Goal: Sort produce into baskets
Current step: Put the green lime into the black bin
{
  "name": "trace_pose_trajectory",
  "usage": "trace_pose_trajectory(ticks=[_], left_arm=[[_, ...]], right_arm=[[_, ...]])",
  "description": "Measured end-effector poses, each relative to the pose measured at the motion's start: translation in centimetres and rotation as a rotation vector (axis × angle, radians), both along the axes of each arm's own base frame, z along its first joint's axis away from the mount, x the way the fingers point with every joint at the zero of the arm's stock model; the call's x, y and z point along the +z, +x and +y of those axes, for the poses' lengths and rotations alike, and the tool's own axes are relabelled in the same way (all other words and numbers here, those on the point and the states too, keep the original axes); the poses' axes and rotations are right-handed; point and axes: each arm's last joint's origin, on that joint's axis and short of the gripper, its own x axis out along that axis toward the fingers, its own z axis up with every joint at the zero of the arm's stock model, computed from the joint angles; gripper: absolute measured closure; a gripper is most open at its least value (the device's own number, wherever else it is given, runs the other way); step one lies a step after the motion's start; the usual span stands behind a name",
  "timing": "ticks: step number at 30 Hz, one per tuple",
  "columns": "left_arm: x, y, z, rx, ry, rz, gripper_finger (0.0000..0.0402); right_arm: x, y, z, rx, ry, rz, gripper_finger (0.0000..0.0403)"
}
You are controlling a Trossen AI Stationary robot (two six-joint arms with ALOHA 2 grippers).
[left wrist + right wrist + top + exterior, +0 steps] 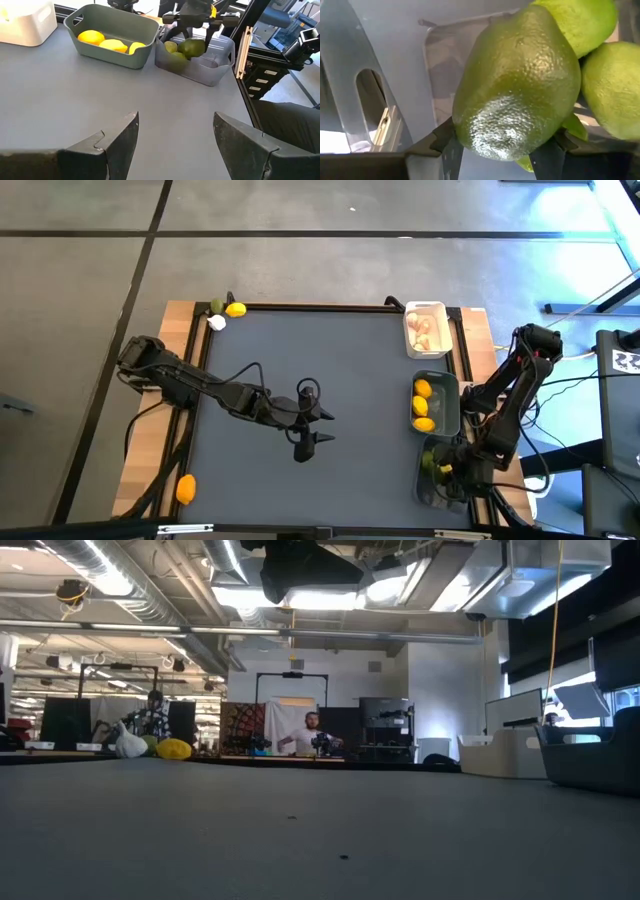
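Both arms were dark, nearly black, built of chunky jointed segments with thin black cables looping loose along the left arm (200,385), and the left gripper (175,145) ended in two broad, matte black, wedge-shaped fingers (117,142).

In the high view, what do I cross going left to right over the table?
Loose lemon at the near-left edge → white, green and yellow pieces at the far-left corner → left gripper, open → white basket, grey-green basket and translucent basket along the right side.
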Motion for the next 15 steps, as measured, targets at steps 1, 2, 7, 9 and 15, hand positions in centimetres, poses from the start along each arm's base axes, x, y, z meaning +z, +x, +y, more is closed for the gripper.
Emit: trace_pose_trajectory(ticks=[1,2,7,9,15], left_arm=[[0.00,0.00,0.00,0.000,0.000,0.000,0.0150],[0.00,0.00,0.00,0.000,0.000,0.000,0.0150],[0.00,0.00,0.00,0.000,0.000,0.000,0.0150],[0.00,0.00,0.00,0.000,0.001,0.000,0.0150],[0.00,0.00,0.00,0.000,0.001,0.000,0.0150]], right_arm=[[-0.03,-0.01,-0.04,-0.014,0.001,0.006,0.0223],[-0.05,-0.03,-0.06,-0.026,0.001,0.014,0.0223],[-0.09,-0.05,-0.08,-0.045,0.004,0.026,0.0215],[-0.08,-0.05,-0.09,-0.047,0.004,0.026,0.0199],[-0.07,-0.11,-0.02,-0.030,0.019,0.053,0.0141]])
